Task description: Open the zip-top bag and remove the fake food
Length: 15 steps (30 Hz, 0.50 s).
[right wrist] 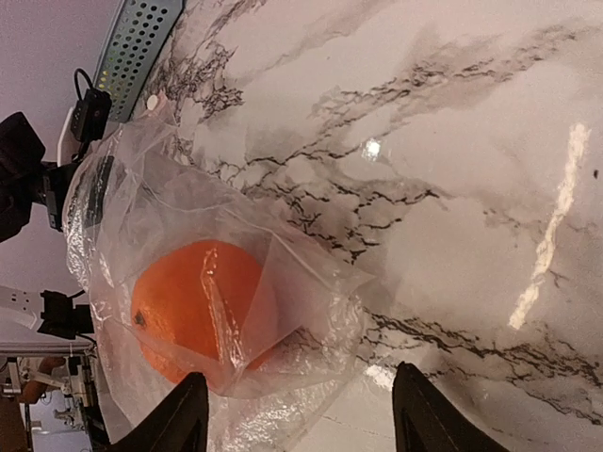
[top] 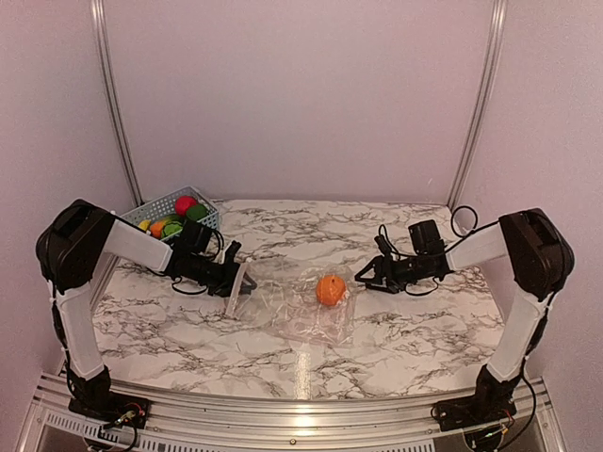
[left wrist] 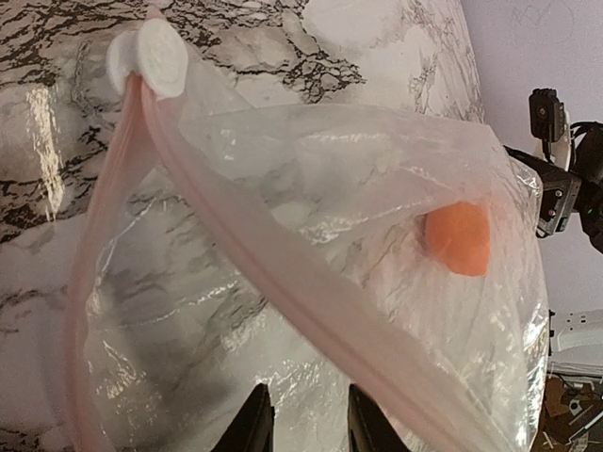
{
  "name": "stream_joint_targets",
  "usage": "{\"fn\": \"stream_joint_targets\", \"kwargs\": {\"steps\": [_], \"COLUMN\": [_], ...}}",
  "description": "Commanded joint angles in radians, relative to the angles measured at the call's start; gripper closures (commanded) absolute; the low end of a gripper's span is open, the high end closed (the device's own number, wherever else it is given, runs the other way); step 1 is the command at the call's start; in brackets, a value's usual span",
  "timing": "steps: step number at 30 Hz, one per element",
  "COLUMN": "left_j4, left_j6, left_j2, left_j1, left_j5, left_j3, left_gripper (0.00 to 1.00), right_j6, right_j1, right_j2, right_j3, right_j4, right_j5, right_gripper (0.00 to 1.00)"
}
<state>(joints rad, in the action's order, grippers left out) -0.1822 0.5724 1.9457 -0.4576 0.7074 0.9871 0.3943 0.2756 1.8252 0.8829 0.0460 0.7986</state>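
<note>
Zip-top bag is lying mid-frame on the marble-print surface, with one orange fruit sitting inside toward its right end. Left claw is sitting at the bag's left edge, jaws slightly parted inside the bag's mouth, pinching nothing, with that edge raised. Its fingertips show at the bottom of the wrist view. Bag mouth is gaping open. Right claw is moving just beside the bag's right edge, jaws standing wide and gripping nothing. The orange is lying just ahead of it, apart from both fingers. Other fake food, red, green, orange and yellow bits, is sitting in the blue basket at upper left of the frame, well apart from the bag. Pale lilac walls are closing in the surface, with metal posts running up the back corners.
</note>
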Motion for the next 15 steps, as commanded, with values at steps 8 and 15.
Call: {"fn": "stream_joint_targets", "kwargs": {"steps": [8, 15], "left_j4": [-0.068, -0.155], "left_j6": [0.047, 0.111], "left_j2": [0.102, 0.163], "left_j1": [-0.044, -0.109], "left_j5": [0.040, 0.067], "left_j3": [0.106, 0.146], "left_gripper": [0.67, 0.60], "right_j6": [0.038, 0.101], "right_j1": [0.114, 0.169], "right_j2": [0.170, 0.207], "right_j3": [0.106, 0.123], "right_j4": [0.121, 0.152], "right_j5": [0.058, 0.017], "right_gripper": [0.64, 1.00]}}
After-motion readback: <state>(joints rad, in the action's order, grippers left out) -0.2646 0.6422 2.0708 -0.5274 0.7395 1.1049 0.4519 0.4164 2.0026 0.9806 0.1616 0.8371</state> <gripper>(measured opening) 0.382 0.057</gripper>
